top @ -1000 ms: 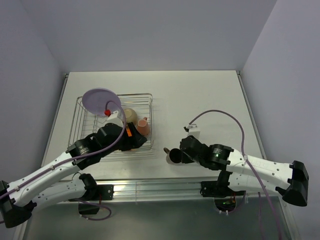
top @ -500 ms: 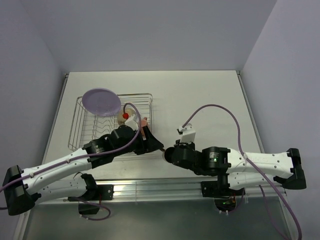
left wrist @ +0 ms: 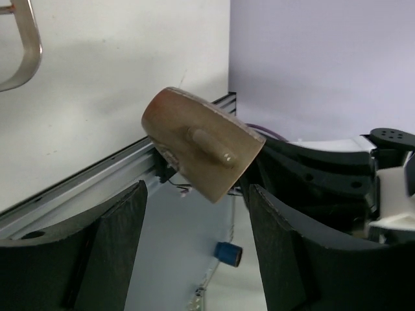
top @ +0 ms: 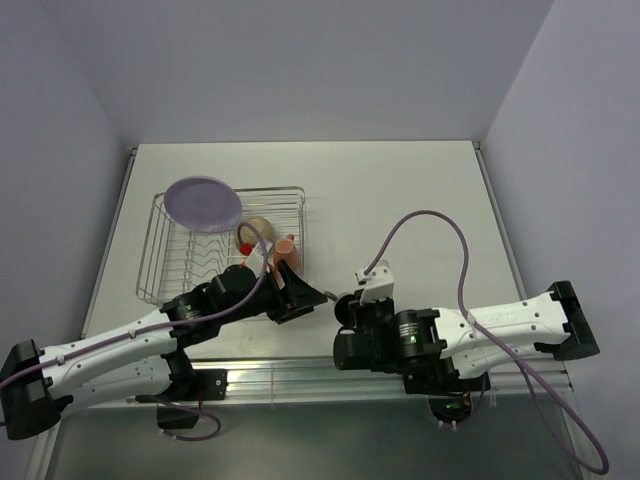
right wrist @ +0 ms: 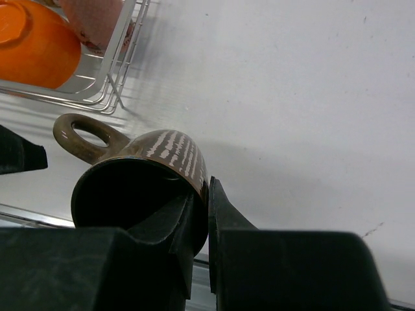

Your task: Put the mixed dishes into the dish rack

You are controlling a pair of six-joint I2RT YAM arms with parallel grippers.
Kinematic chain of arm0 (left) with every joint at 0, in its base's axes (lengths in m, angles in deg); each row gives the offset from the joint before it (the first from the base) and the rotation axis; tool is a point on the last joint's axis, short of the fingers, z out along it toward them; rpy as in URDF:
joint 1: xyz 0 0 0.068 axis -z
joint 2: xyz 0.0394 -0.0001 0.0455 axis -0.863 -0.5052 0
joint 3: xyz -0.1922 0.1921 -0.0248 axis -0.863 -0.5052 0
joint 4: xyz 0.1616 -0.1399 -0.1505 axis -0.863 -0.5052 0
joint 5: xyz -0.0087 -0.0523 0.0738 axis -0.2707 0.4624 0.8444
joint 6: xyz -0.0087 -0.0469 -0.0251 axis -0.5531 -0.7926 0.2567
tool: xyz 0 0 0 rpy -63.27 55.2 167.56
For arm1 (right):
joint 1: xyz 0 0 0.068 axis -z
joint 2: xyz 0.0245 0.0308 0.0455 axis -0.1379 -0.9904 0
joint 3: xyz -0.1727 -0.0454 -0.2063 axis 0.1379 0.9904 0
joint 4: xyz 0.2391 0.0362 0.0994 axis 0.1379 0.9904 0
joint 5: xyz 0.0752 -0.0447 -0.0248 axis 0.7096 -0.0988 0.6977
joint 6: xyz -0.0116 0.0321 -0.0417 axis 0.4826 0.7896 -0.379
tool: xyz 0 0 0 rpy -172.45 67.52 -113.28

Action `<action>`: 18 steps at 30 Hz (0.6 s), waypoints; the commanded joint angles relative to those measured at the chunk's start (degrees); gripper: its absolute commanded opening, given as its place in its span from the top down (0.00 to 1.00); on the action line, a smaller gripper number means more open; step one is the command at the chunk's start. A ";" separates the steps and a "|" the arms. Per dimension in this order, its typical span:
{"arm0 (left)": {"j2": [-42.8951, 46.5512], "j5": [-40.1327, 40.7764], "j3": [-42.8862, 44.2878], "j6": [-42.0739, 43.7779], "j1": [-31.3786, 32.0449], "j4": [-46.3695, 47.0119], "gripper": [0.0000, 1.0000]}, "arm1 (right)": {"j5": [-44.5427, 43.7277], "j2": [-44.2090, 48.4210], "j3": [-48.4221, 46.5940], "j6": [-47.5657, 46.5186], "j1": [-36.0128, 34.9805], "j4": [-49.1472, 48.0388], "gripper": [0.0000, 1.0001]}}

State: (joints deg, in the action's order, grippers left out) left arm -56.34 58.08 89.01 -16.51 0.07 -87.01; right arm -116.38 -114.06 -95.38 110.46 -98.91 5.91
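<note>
Dish rack [top: 152,262] sits left on the table, lilac plate [top: 203,204] upright at its far-left corner. Right gripper [right wrist: 206,194] pinches dark brown mug [right wrist: 168,152] by the rim, just beside the rack. Left gripper [left wrist: 196,189] spread wide, facing mug, not touching.

The left arm [top: 120,335] is raised and stretched out to the right. The left gripper [top: 312,292] points toward the other arm, and its two fingers [left wrist: 117,233] stand wide apart. The right arm [top: 500,325] reaches to the left, with the gripper raised. The right gripper [top: 343,306] pinches the wall of the small dark cup [right wrist: 139,172], one finger inside and one outside.
</note>
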 commanded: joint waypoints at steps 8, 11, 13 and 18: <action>-0.56 -4.18 -3.42 -14.22 0.31 13.35 0.30 | -15.15 -6.84 -6.75 19.83 -8.77 16.21 1.00; -1.79 -5.06 -3.68 -15.18 0.31 14.57 0.31 | -15.68 -7.37 -7.72 18.89 -10.00 16.14 1.00; -1.80 -5.24 -4.56 -16.15 0.31 16.15 0.32 | -15.68 -7.64 -8.07 18.53 -10.27 16.13 1.00; -0.92 -4.01 -3.51 -16.68 0.31 15.02 0.39 | -16.38 -8.08 -7.72 18.62 -12.02 16.49 1.00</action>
State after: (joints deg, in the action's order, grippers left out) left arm -58.13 54.08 84.77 -31.46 0.07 -75.12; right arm -126.46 -122.16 -100.80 125.96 -109.66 20.40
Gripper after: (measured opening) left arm 0.622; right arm 0.130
